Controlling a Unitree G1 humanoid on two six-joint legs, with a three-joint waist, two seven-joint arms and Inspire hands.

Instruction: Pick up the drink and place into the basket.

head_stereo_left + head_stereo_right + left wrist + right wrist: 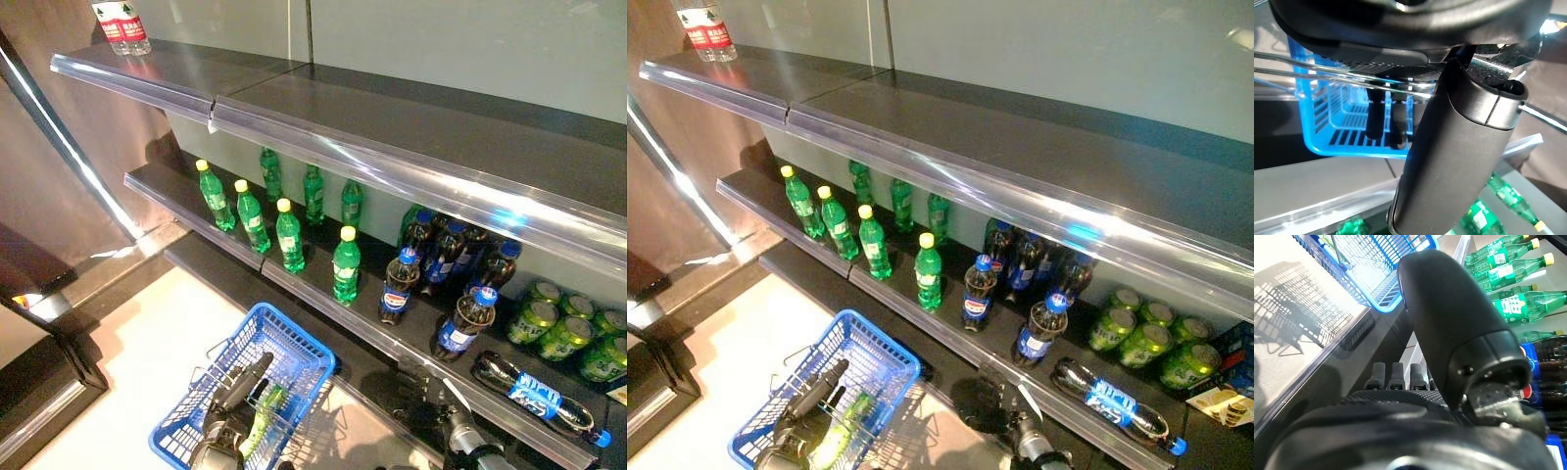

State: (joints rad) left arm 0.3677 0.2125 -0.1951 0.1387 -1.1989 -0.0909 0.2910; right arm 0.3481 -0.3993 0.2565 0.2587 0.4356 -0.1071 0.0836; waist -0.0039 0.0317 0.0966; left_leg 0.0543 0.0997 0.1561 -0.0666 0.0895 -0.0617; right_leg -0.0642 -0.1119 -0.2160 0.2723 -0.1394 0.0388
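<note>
My left hand (pixel 235 387) is shut on the thin wire handles (pixel 1327 73) of the blue basket (pixel 304 345), which hangs low at the left in front of the shelves. A green bottle (pixel 265 411) lies in the basket. My right hand (pixel 428 397) is open and holds nothing, low by the front edge of the bottom shelf, below the dark cola bottles (pixel 400 284). In the right wrist view its fingers (pixel 1393 374) are straight, with the basket (pixel 1376 264) and green bottles (pixel 1508 284) past them.
Green bottles with yellow caps (pixel 289 235) stand in rows on the lower shelf (pixel 323 294), cola bottles in the middle, green cans (pixel 563 328) at the right. One cola bottle (pixel 534 392) lies on its side. Water bottles (pixel 122 27) stand on the upper shelf (pixel 392 127).
</note>
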